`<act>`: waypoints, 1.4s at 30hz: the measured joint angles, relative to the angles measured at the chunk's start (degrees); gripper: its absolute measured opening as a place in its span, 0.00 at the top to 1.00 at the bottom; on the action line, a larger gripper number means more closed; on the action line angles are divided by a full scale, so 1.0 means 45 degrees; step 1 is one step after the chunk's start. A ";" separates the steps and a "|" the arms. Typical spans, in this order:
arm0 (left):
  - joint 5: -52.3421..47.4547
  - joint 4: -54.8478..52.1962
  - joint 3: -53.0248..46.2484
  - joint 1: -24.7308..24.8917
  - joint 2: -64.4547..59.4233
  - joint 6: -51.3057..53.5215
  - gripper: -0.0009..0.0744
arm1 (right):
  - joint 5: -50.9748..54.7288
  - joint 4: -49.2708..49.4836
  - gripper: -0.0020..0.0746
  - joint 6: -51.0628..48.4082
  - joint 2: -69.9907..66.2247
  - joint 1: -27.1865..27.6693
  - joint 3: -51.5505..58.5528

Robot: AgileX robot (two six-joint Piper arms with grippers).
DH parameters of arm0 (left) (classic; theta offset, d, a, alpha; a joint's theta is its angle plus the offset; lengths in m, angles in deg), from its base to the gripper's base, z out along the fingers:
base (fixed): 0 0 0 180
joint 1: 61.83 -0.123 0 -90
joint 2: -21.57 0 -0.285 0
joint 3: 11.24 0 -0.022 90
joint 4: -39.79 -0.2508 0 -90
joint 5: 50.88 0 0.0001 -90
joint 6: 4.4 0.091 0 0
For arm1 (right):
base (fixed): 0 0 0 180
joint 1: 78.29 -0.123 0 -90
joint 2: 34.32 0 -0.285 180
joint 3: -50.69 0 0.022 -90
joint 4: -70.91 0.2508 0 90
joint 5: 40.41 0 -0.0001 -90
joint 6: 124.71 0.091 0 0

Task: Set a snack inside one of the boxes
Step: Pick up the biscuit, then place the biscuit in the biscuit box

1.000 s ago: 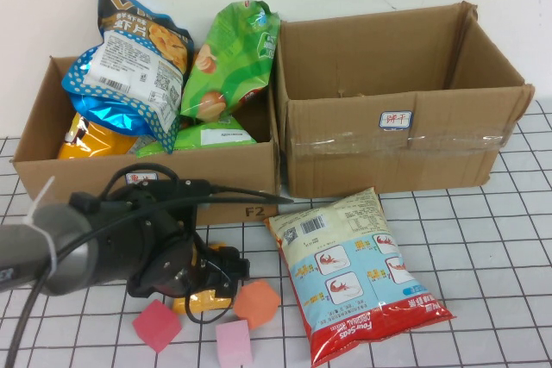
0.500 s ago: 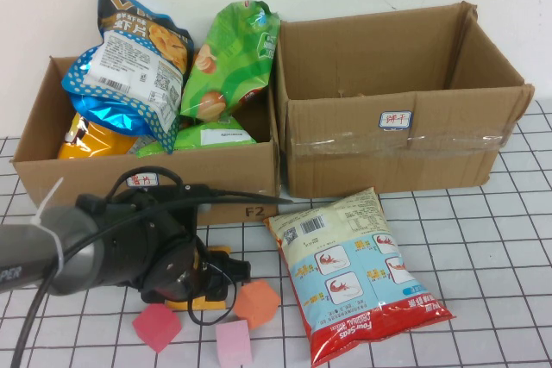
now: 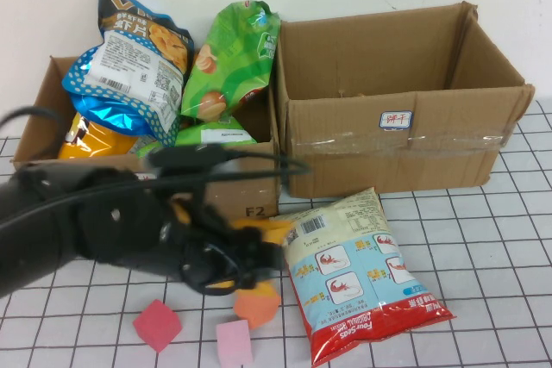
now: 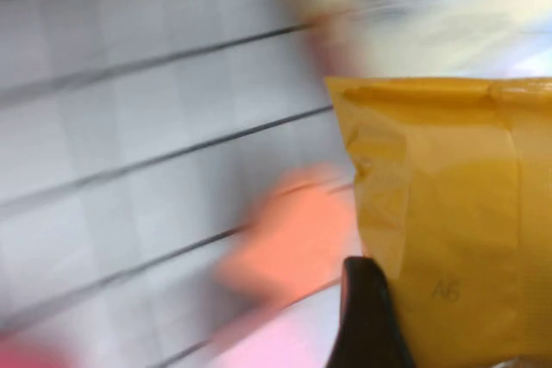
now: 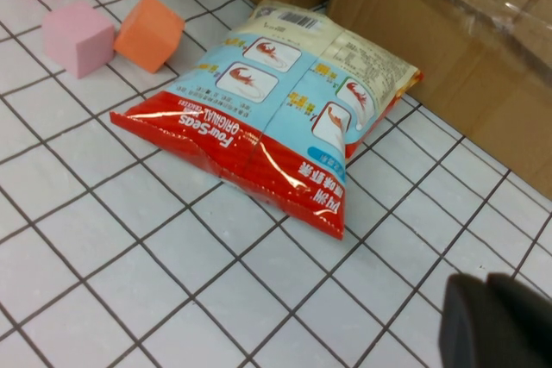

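My left gripper [image 3: 246,252] is shut on a small yellow snack packet [image 3: 266,232] and holds it above the table, in front of the left box [image 3: 254,187]. In the left wrist view one black finger [image 4: 366,316] presses against the yellow packet [image 4: 448,213]. A red, blue and cream snack bag [image 3: 354,269] lies flat in front of the right box [image 3: 388,157], whose inside shows nothing. My right gripper [image 5: 492,321] is shut and empty, high over the tiles near that bag [image 5: 285,118]. It is out of the high view.
The left box holds several snack bags: blue [image 3: 129,58], green [image 3: 228,58] and orange [image 3: 90,140]. Three foam cubes lie near the table's front: orange [image 3: 256,306], pink [image 3: 234,342] and magenta [image 3: 157,325]. A white wall stands behind the boxes.
My left arm has risen and swung right, lifting the yellow packet off the table from beside the cubes toward the snack bag. The cubes and the bag have not moved.
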 joint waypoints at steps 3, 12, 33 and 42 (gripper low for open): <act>0.0059 0.2755 0.0695 0.0379 0.0416 0.4101 0.46 | -0.0042 0.0000 0.97 0.0000 0.0000 0.0000 0.0000; 0.1036 0.5715 0.5218 0.0529 -0.0797 0.9238 0.46 | -0.0102 0.0000 0.97 -0.0006 0.0000 0.0000 0.0000; 0.8227 0.5495 0.8971 0.0529 -0.6792 1.2627 0.35 | -0.0149 0.0000 0.97 -0.0006 0.0000 0.0000 0.0000; 0.6593 0.5550 0.8971 0.0529 -0.6382 1.2767 0.25 | -0.0064 0.0000 0.97 -0.0006 0.0000 0.0000 0.0000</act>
